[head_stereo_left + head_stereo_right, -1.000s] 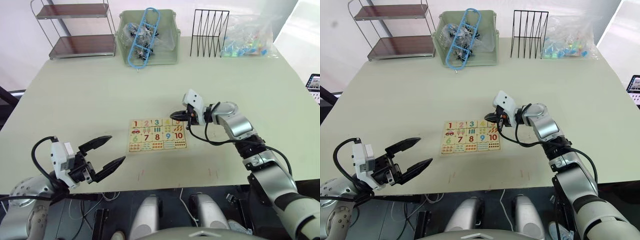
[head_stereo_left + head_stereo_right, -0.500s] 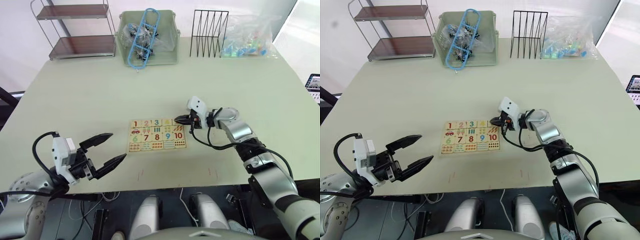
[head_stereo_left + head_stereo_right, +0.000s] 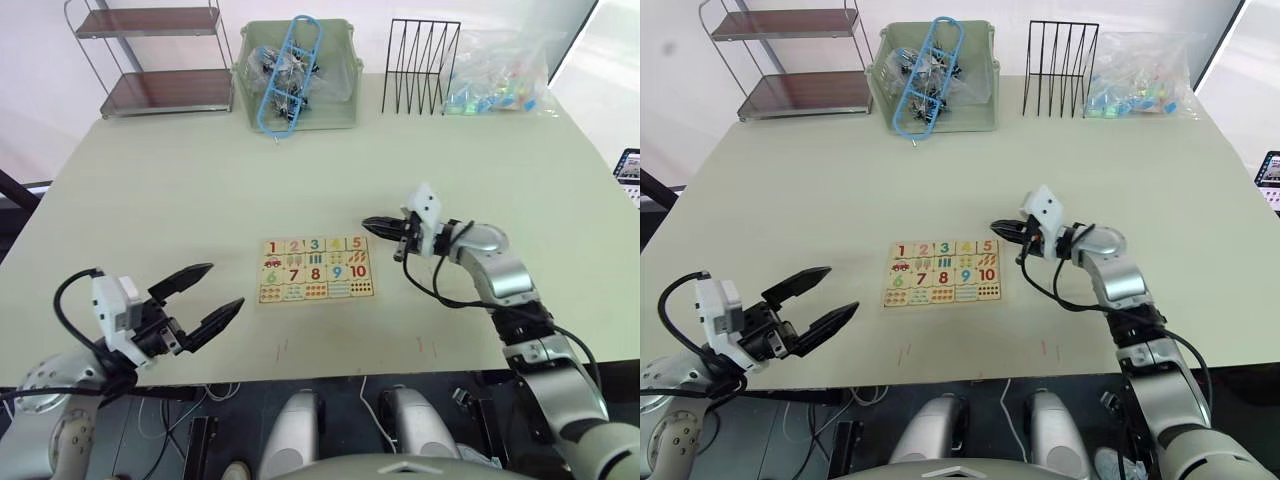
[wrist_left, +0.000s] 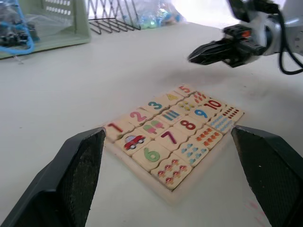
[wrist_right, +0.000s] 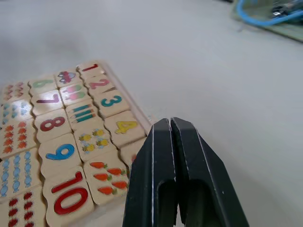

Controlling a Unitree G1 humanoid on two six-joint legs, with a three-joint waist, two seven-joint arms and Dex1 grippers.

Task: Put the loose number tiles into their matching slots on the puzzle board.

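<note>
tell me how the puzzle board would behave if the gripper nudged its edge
The puzzle board lies flat on the smooth table, so it would probably slide rather than tip. It looks like thin rigid wood, so likely light and stiff. Its tiles, such as the 5 tile, seem to sit loose in their recesses and might jostle.

hidden: tile 5 [image 5: 134, 152] partly behind right pincer [image 5: 171, 124], in right wrist view only | clear bag [image 3: 497, 72] contents indistinct
</note>
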